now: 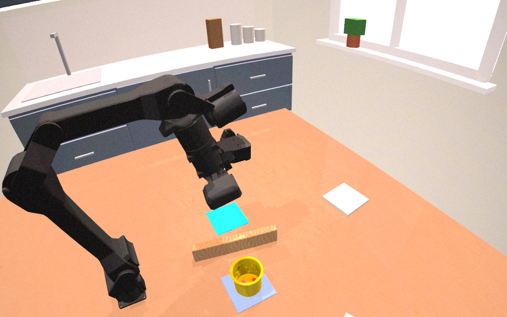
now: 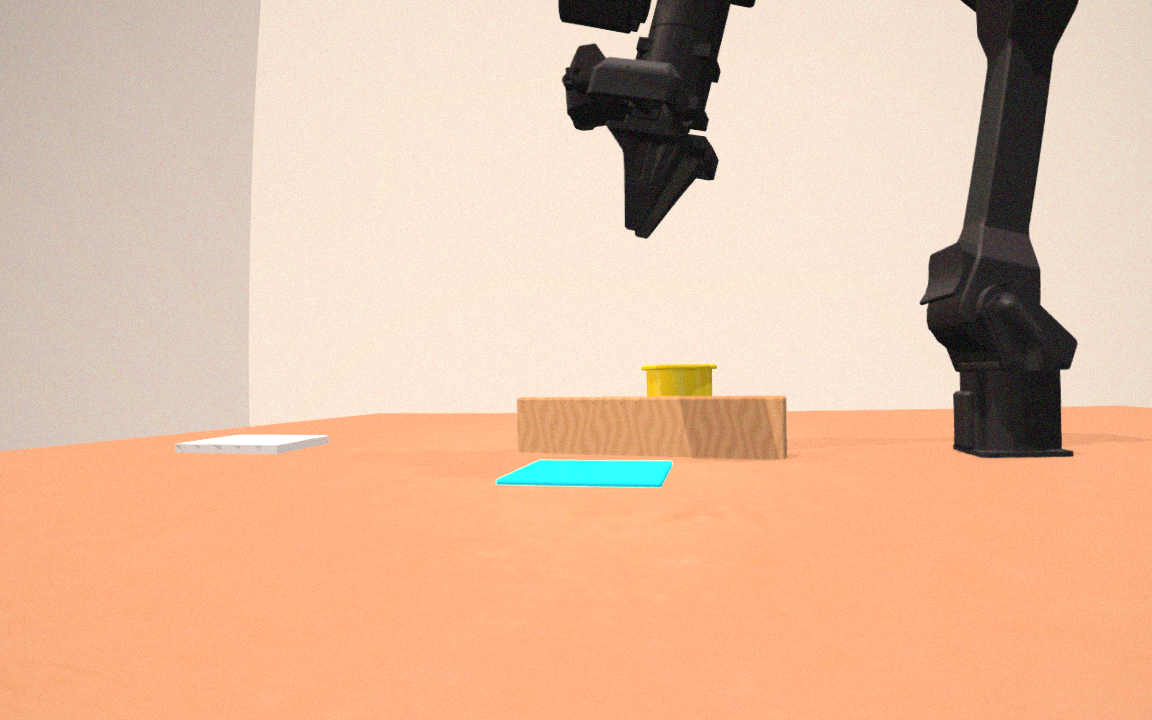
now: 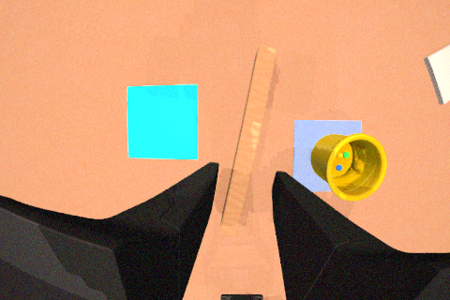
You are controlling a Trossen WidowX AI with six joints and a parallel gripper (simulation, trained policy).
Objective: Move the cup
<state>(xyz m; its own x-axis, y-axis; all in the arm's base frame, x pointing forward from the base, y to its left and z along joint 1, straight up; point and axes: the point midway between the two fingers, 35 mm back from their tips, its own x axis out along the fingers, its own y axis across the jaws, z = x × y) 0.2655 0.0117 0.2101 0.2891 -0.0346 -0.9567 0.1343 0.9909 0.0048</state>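
Yellow and upright, the cup sat on the periwinkle pad, on one side of the wooden bar, with marbles inside it. Across the bar lay the cyan pad. Above the bar, apart from it, the gripper pointed downward, its fingers partly open with a gap between them, gripping nothing. A white tile lay well apart from the bar.
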